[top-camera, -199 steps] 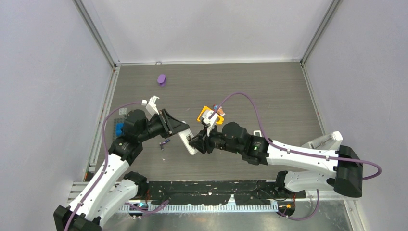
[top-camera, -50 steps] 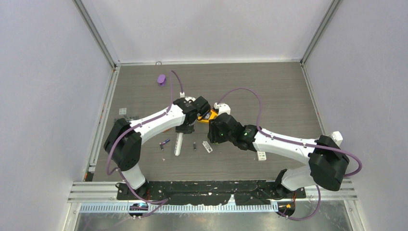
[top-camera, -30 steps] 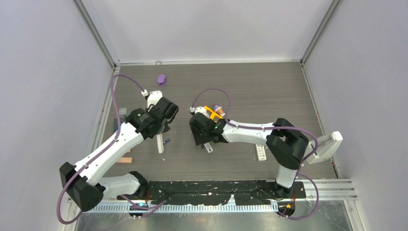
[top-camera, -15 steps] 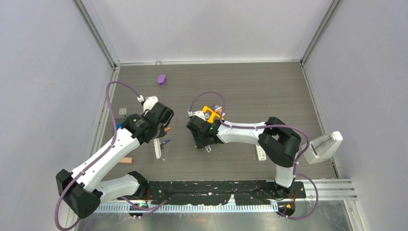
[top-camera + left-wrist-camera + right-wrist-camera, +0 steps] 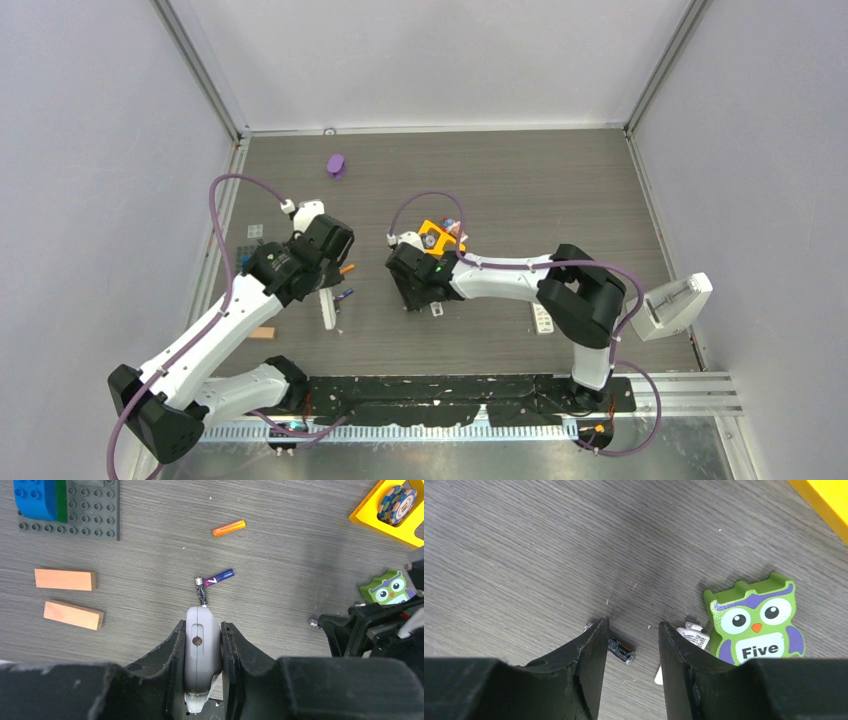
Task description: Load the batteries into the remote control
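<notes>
My left gripper (image 5: 204,630) is shut on the white remote control (image 5: 202,647), held edge-on well above the table; from above, the remote (image 5: 327,308) points toward the near edge. Just beyond its tip lie a short dark battery (image 5: 201,592) and a purple battery (image 5: 218,578), with an orange battery (image 5: 228,528) farther out. My right gripper (image 5: 631,626) hangs open, low over the table. Another dark battery (image 5: 620,651) lies partly under its left finger (image 5: 591,655), untouched by the right one.
A green owl block (image 5: 756,622) and a small white plastic piece (image 5: 691,637) lie just right of the right gripper. A yellow tray (image 5: 395,522) holds poker chips. Two wooden blocks (image 5: 65,579) and a Lego plate (image 5: 95,510) lie left. A second remote (image 5: 542,317) lies right.
The left arm has drawn back a little to the near left, carrying the remote. The right gripper has edged left over the dark battery.
</notes>
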`<state>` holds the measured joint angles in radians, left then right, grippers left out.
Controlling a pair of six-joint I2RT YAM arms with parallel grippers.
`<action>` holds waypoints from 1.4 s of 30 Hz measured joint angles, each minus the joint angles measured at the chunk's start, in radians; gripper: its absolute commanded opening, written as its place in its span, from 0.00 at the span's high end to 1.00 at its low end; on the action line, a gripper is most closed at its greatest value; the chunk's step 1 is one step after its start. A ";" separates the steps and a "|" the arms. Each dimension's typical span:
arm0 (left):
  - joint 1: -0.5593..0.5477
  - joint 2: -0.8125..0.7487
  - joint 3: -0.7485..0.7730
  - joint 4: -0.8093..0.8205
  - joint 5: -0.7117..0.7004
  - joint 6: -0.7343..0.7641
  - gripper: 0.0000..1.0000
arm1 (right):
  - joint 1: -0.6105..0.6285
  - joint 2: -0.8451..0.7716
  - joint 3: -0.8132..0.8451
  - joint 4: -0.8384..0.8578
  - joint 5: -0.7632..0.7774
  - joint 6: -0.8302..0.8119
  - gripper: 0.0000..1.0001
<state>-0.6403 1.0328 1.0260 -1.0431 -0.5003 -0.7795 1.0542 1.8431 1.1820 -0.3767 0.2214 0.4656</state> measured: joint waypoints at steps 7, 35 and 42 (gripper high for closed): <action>0.002 -0.007 0.000 0.010 0.016 0.009 1.00 | 0.016 -0.105 -0.050 0.084 -0.080 -0.130 0.39; 0.024 -0.157 -0.122 0.202 0.240 0.097 1.00 | 0.030 -0.097 -0.117 0.134 -0.127 -0.291 0.95; 0.074 -0.279 -0.290 0.464 0.452 0.012 1.00 | 0.028 -0.531 -0.198 0.232 -0.101 -0.208 0.95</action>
<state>-0.5667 0.7540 0.7357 -0.5793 -0.0486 -0.7677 1.0824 1.3125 0.9836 -0.1444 0.1207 0.2581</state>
